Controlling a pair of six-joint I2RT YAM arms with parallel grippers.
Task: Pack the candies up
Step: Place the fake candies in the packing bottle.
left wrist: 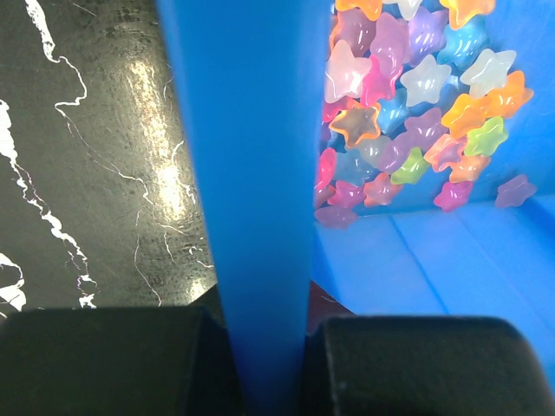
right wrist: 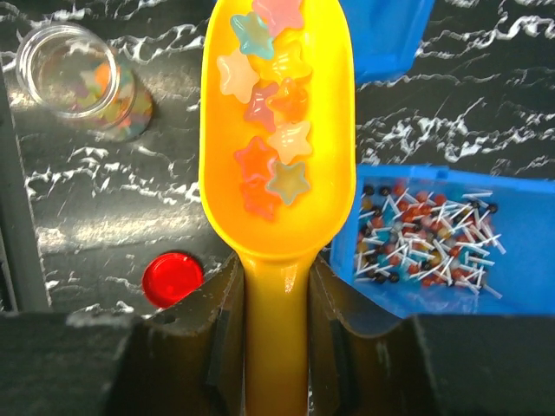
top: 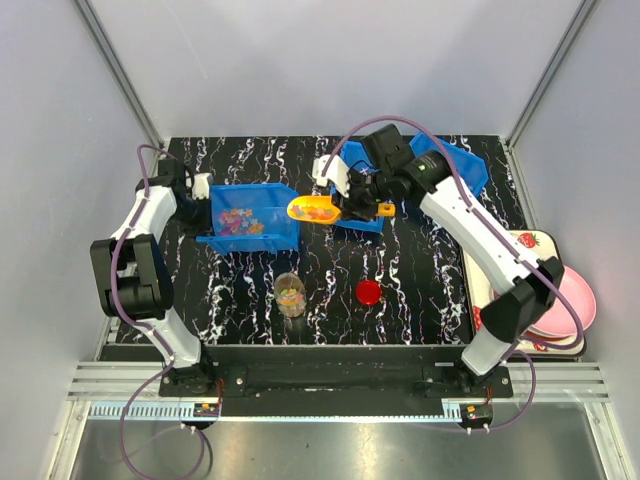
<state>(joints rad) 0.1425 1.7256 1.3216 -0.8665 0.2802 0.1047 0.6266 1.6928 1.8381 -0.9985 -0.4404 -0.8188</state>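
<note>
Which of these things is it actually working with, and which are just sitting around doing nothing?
Part of the job: star candies, blue bin held by the left pincer, yellow scoop in the right pincer, clear jar, red lid.
Just lying about: bin of tiny sticks, pink plates, strawberry tray.

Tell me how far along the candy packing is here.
Partly done. The jar already holds some candies, its red lid lying off beside it. In hand: the right gripper grips a yellow scoop loaded with star candies, not yet over the jar, while the left gripper clamps a wall of the blue bin. Left: tip this load in, scoop the many candies in the bin, cap the jar.
</note>
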